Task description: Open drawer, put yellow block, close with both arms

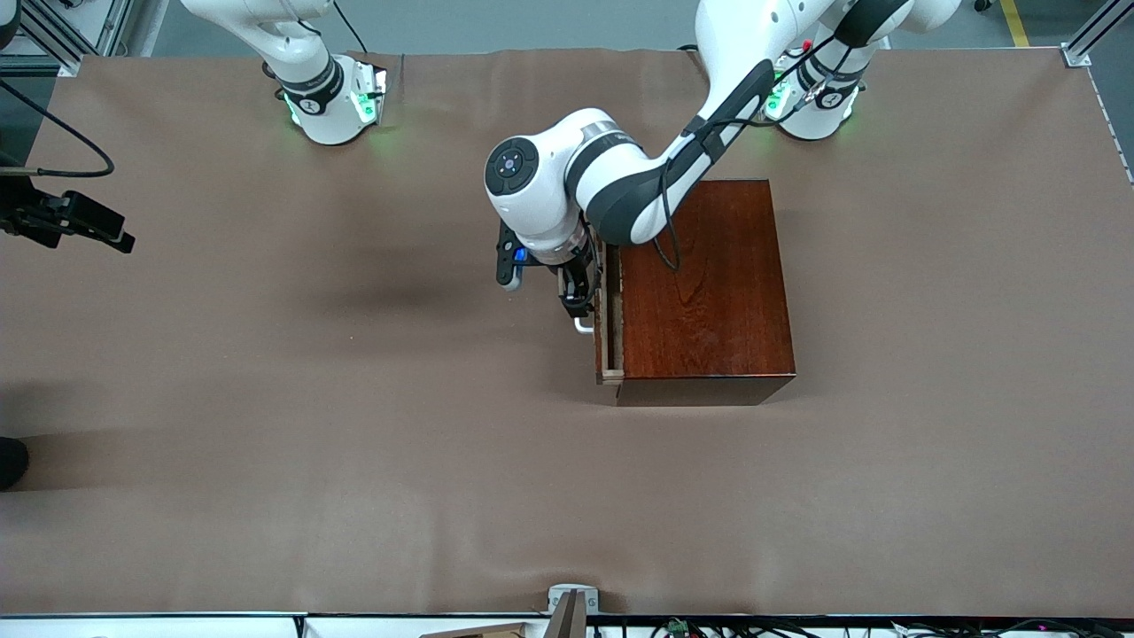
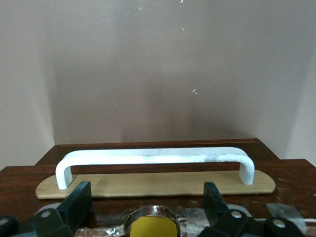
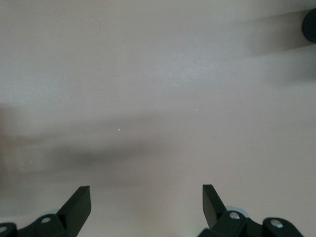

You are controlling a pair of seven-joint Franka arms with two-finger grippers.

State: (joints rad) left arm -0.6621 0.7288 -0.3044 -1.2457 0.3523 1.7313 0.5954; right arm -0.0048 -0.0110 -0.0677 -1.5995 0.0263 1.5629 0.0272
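White drawer handle [image 2: 155, 157] just ahead of the left claw's [image 2: 148, 205] spread, empty fingers [image 2: 79, 200].

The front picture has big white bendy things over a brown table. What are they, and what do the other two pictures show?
Those are two robot arms. The front picture comes from a camera high up, facing them. The other two come from a small camera on each arm's wrist, looking out past its black jaws. On the table stands a dark red wooden box with its drawer pulled out a little. The left arm reaches down to the drawer's white handle; its jaws are open, close to it. The right arm waits, jaws open over bare table. Nothing is held.
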